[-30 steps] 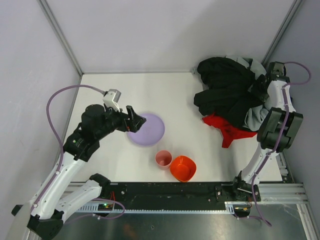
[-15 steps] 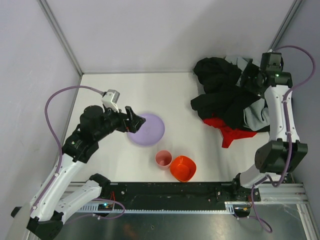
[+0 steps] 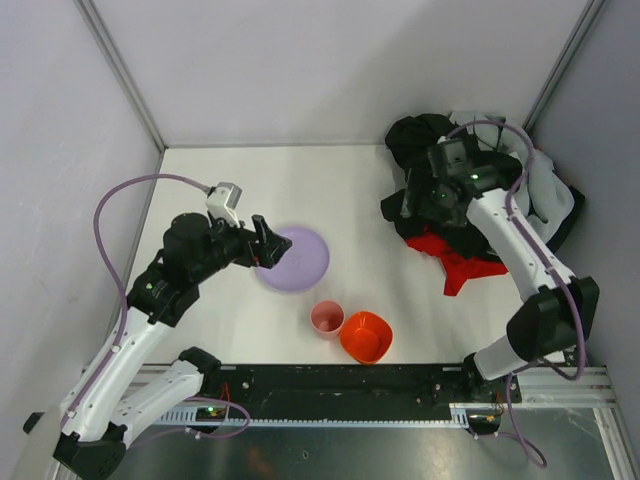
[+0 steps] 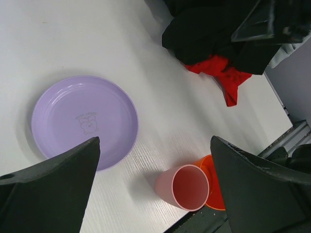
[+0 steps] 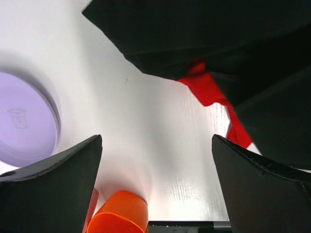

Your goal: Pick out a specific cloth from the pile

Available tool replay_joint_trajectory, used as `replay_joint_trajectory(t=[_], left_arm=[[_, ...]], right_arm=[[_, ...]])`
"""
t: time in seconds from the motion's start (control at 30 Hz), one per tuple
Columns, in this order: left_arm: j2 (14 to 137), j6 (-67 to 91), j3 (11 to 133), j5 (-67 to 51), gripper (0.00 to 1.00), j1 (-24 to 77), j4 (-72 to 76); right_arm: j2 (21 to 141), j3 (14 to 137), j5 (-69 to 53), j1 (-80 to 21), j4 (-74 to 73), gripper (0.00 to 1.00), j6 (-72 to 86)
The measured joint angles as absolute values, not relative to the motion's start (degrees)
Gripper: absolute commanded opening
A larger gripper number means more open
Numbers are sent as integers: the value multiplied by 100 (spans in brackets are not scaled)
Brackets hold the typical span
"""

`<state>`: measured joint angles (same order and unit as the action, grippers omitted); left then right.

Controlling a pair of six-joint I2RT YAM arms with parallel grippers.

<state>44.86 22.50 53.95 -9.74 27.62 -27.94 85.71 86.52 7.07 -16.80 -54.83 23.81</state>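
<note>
The red cloth (image 3: 457,256) lies at the near edge of the pile (image 3: 428,138) of black and grey garments, partly tucked under black fabric. My right gripper (image 3: 413,207) hovers open over the pile's front left edge, just behind the red cloth, holding nothing. In the right wrist view the red cloth (image 5: 210,91) shows under the black fabric (image 5: 204,34), above the open gripper (image 5: 156,141). My left gripper (image 3: 265,245) stands open and empty over the left side of the purple plate (image 3: 300,262). The left wrist view shows the red cloth (image 4: 224,74) far off, beyond the open gripper (image 4: 155,144).
A pink cup (image 3: 327,317) and an orange bowl (image 3: 366,336) stand near the front edge, between the arms. A grey cloth (image 3: 548,192) lies at the pile's right side against the wall. Walls close the back and both sides.
My right arm has swung from the pile's far right side leftward over its front, and its jaws have opened. The grey cloth now lies spread at the right. The left arm has barely moved.
</note>
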Motion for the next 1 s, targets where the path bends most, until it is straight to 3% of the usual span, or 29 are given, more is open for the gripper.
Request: replay_joint_trajectory(t=[0.37, 0.57, 0.67, 0.77, 0.83, 0.9, 1.0], left_arm=[[4606, 2259, 5315, -989, 100, 2762, -2790], [4777, 2268, 5312, -1072, 100, 2762, -2788], [4816, 2279, 5304, -1087, 100, 2762, -2786], [4818, 2303, 5293, -1094, 100, 2762, -2762], [4818, 2307, 5290, -1096, 100, 2762, -2753], [4816, 2309, 5280, -1096, 100, 2762, -2742], [4792, 2311, 5216, -1096, 100, 2762, -2727]], right_arm=[[10385, 8523, 661, -2010, -4853, 99, 2746], [11271, 9164, 755, -2008, -4860, 90, 2790], [11544, 9509, 838, -2001, -4888, 72, 2818], [11618, 9732, 886, -1979, -4904, 30, 2836], [11642, 9870, 910, -1935, -4917, 10, 2779], [11671, 10012, 943, -1859, -4915, 3, 2746], [11671, 10116, 991, -1728, -4945, 0, 2692]])
